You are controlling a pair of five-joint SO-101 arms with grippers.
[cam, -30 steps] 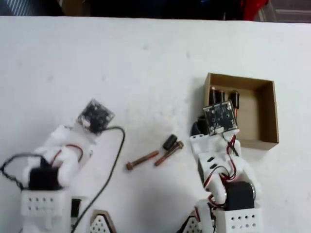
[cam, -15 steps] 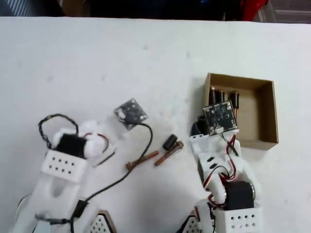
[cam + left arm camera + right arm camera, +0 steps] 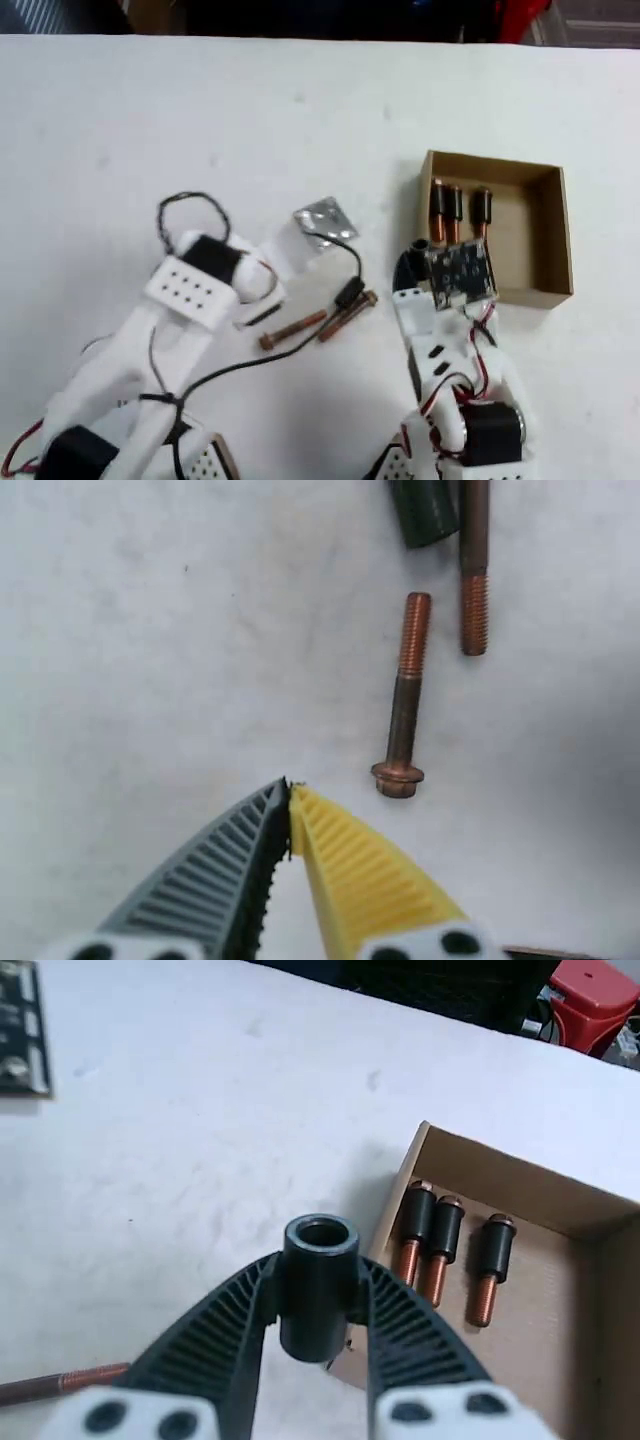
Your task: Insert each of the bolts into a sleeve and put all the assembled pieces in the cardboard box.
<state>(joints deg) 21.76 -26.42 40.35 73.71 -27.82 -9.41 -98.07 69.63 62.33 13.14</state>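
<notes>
The sleeve [image 3: 319, 1250] you need next stands upright with its bore facing up, pinched in your right hand [image 3: 320, 1295] just outside the cardboard box [image 3: 551, 230]. I judge it is held that way so a bolt can slide straight in. Inside the box, three assembled pieces [image 3: 455, 205] lie side by side against one wall, so that share looks done. Out from the box on the counter [image 3: 200, 110], a second bolt [image 3: 348, 316] lies with a free sleeve [image 3: 349, 293] just beside it, not around it. Farther from the box lies the loose bolt [image 3: 403, 695]. Your left hand [image 3: 289, 795] hangs near that bolt's head with its tips pressed together on nothing; you must spread them before any pickup.
</notes>
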